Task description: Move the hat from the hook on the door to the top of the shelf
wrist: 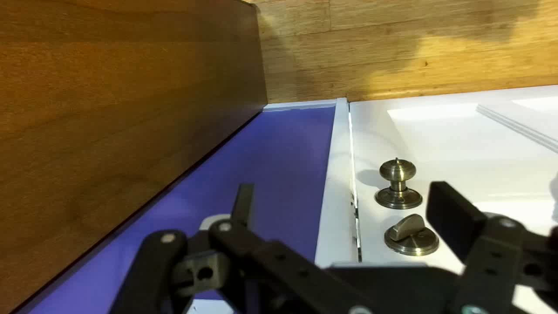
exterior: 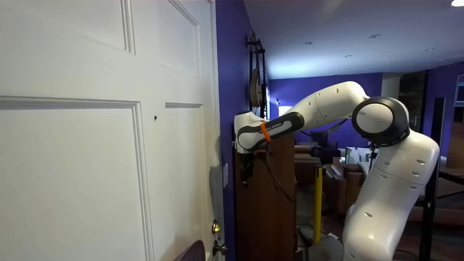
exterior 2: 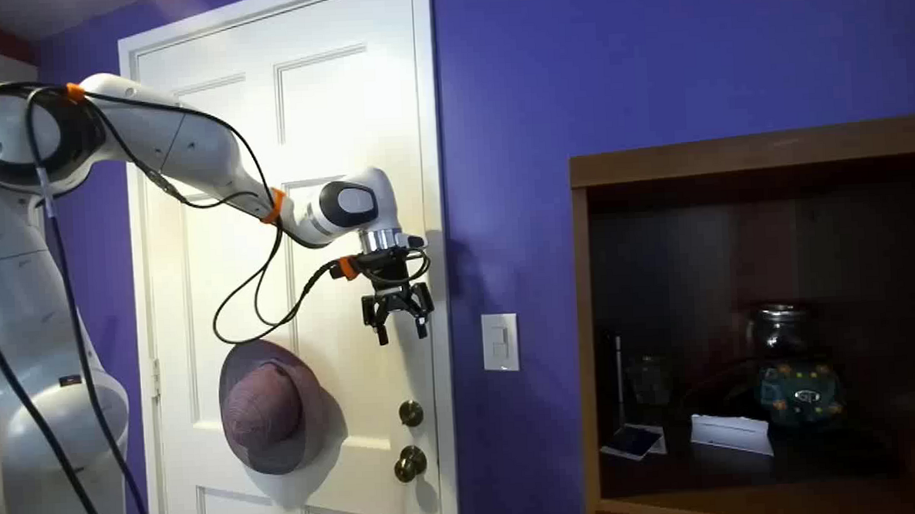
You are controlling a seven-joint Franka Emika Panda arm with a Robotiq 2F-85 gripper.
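Sunhat (exterior 2: 263,408), dusky purple and wide-brimmed, hangs on the white panelled door (exterior 2: 370,384), crown out; whatever holds it up is hidden from us. In an exterior view we catch only a sliver of its brim (exterior: 194,252), at the bottom. End effector (exterior 2: 403,333) points down near the door's edge, higher than the brass doorknob (exterior 2: 410,464), apart from the sunhat; it's spread wide and we see nothing in its grip. Wrist view gives us the same wide gap, doorknob and deadbolt thumb-turn (wrist: 411,234) visible through it. Wooden cabinet (exterior 2: 731,152) stands past that edge, purple wall (exterior 2: 515,169) with light switch (exterior 2: 500,342) between; inside the cabinet we log a metal-lidded jar (exterior 2: 782,318) and a white card (exterior 2: 731,433)
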